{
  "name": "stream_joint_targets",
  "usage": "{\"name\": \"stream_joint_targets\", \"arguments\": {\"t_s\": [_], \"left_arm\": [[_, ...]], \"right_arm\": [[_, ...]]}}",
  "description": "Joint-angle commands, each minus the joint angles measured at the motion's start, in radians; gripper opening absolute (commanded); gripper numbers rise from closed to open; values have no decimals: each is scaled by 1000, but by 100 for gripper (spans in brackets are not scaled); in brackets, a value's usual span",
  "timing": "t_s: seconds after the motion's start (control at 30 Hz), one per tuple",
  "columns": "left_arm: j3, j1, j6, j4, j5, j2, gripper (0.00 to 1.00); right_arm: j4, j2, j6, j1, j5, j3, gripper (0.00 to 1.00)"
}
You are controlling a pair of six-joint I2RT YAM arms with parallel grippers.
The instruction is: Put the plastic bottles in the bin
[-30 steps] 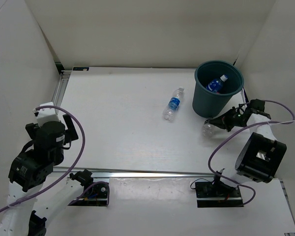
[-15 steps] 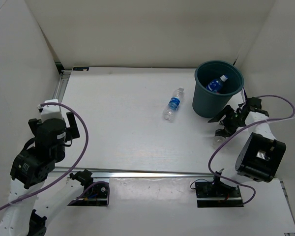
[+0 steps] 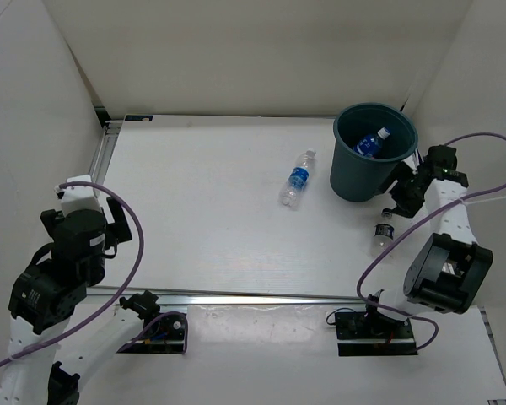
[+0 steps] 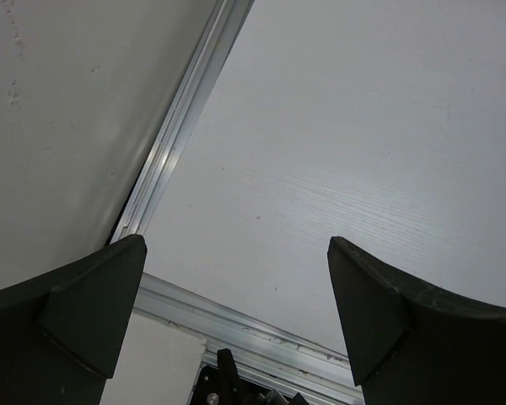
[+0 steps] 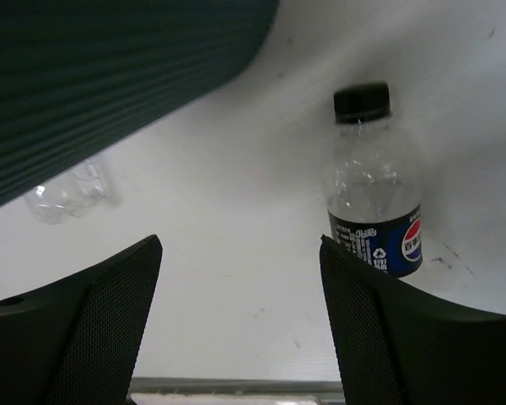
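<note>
The Pepsi bottle (image 3: 381, 236), with a black cap, lies on the table (image 3: 202, 211) at the lower right of the top view, near the foot of the bin (image 3: 352, 181) but outside it. Farther up, at the centre, a second clear bottle (image 3: 298, 179) with a blue label also lies on the table. Farthest, one blue-label bottle (image 3: 371, 143) is already inside the bin. I judge that one of the three is done and two are left.

The left gripper (image 4: 236, 249), at the lower left, is spread wide and empty over bare table. The right gripper (image 5: 238, 253) is also released. Its fingers stand apart with nothing between them, and the Pepsi bottle lies just beyond its right finger (image 5: 396, 337), not grasped.
</note>
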Motion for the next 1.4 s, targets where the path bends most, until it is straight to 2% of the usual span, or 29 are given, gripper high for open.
{"name": "stream_joint_targets", "arguments": {"t_s": [0.0, 0.13, 0.2, 0.5, 0.73, 1.03, 1.13, 1.27, 1.3, 1.37], "left_arm": [[14, 4, -1, -10, -4, 16, 100], [-8, 4, 9, 1, 5, 17, 100], [-20, 4, 9, 12, 5, 17, 100], [-40, 4, 19, 32, 5, 17, 100], [-40, 4, 19, 23, -4, 17, 100], [4, 4, 28, -7, -4, 38, 100], [23, 4, 28, -26, -13, 49, 100], [23, 4, 19, -27, -23, 49, 100], [23, 4, 19, -27, -23, 49, 100], [23, 4, 8, -27, -23, 49, 100]], "right_arm": [[11, -57, 24, 0, 10, 87, 79], [-28, -57, 36, 0, 160, 126, 81], [-37, -39, 15, 0, 160, 110, 81], [15, -39, -4, 0, 155, -145, 81], [46, 30, -23, 0, 218, -181, 81], [75, 208, -11, 0, 176, -150, 81], [75, 246, 13, 0, 166, -150, 76], [65, 237, 23, 0, 166, -141, 51], [52, 224, 23, 0, 166, -141, 39], [43, 156, 23, 0, 143, -153, 33]]}}
